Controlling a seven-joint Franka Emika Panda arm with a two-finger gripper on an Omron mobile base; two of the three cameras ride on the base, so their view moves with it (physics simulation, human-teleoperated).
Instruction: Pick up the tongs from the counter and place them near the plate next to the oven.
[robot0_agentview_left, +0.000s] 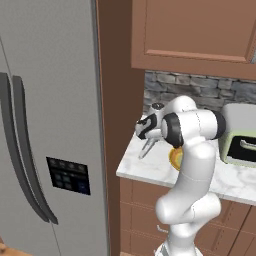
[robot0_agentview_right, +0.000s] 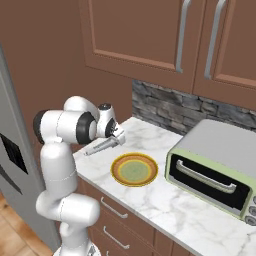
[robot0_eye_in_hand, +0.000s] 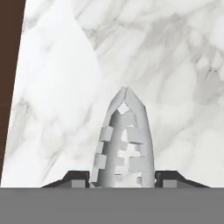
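Grey fridge (robot0_agentview_left: 45, 125) left; brown wall cabinets (robot0_agentview_right: 165, 40); stone backsplash (robot0_agentview_right: 175, 110); white marble counter (robot0_agentview_right: 165, 200).

Only a narrow strip of bare white marble table (robot0_agentview_right: 150, 200) in front of the small round plate with orange-yellow rim (robot0_agentview_right: 134, 169), open right up to the front edge. Boxed in on the left by the tall brown cabinet panel (robot0_agentview_left: 117, 90). Capped overhead by brown wooden wall cabinets (robot0_agentview_right: 165, 40), backed by grey stone backsplash (robot0_agentview_right: 170, 110). Blocked on the right by the boxy white-grey toaster oven (robot0_agentview_right: 220, 167), just a narrow strip between it and the plate.
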